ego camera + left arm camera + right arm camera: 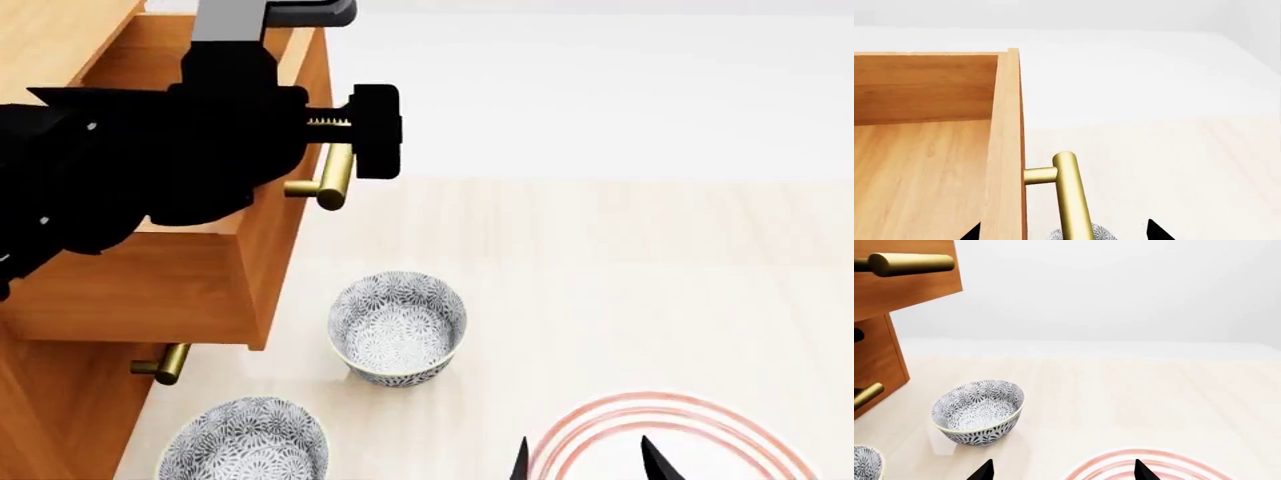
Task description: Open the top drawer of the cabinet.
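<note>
I see the orange-brown wooden top drawer (pixel 200 270) already pulled well out of the tall wooden cabinet (pixel 54 400), upper left of the head frame. Its brass bar handle (pixel 1074 200) lies crosswise between my left end effector (pixel 344 125) fingers; whether they pinch it, I cannot tell. The right end effector (pixel 1062 472) sits open, empty, well apart. I count two patterned bowls (pixel 398 328), two visible handles.
</note>
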{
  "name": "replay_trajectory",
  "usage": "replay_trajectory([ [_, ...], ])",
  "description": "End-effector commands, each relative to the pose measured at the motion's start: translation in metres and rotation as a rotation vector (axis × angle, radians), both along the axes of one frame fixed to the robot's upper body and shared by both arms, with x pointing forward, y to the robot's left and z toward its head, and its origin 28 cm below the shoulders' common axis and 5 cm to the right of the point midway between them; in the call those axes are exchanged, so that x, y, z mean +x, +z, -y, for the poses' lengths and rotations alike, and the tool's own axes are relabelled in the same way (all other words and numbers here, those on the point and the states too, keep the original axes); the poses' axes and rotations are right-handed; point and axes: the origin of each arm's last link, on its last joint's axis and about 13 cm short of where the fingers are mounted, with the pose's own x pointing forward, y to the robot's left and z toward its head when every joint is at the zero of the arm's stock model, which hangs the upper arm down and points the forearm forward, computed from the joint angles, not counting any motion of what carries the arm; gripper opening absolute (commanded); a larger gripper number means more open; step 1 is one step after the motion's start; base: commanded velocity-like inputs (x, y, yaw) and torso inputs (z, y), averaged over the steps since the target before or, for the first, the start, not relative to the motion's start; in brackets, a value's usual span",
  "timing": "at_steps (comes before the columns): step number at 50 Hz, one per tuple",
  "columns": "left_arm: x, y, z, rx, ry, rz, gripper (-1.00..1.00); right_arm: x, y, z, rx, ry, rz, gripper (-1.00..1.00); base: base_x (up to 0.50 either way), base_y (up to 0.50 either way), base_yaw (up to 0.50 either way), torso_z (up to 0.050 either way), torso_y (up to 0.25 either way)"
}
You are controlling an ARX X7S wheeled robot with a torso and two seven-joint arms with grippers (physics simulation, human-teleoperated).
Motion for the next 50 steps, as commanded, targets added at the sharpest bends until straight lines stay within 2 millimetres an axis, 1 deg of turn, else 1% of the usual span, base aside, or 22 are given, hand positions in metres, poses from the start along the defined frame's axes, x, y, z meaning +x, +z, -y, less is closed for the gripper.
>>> replay_trajectory([
  [1, -0.044, 0.006, 0.067, -0.278, -0.4, -0.147, 1.0, 0.0, 0.0, -0.001, -0.004, 0.006, -0.004, 1.0, 0.0, 0.0, 0.0, 0.0, 0.0],
  [10, -0.045, 0.005, 0.068, -0.279, -0.402, -0.149, 1.0, 0.0, -0.001, -0.001, -0.004, 0.007, -0.005, 1.0, 0.0, 0.0, 0.0, 0.0, 0.004],
  [24, -0.052, 0.004, 0.074, -0.288, -0.423, -0.158, 1.0, -0.002, -0.001, 0.0, -0.003, 0.005, -0.006, 1.0, 0.0, 0.0, 0.0, 0.0, 0.003],
  [32, -0.06, 0.003, 0.082, -0.297, -0.444, -0.169, 1.0, -0.002, 0.0, -0.001, 0.001, 0.01, -0.005, 1.0, 0.0, 0.0, 0.0, 0.0, 0.003],
  [39, -0.07, -0.002, 0.089, -0.288, -0.455, -0.183, 1.0, -0.003, -0.003, -0.001, 0.009, 0.015, -0.007, 1.0, 0.0, 0.0, 0.0, 0.0, 0.003],
  [46, -0.077, -0.007, 0.094, -0.292, -0.465, -0.206, 1.0, -0.002, -0.002, 0.0, 0.003, 0.015, -0.013, 1.0, 0.0, 0.0, 0.0, 0.0, 0.002],
  [50, -0.082, -0.005, 0.096, -0.285, -0.486, -0.206, 1.0, -0.002, -0.005, 0.0, -0.002, 0.018, -0.021, 1.0, 0.0, 0.0, 0.0, 0.0, 0.003],
])
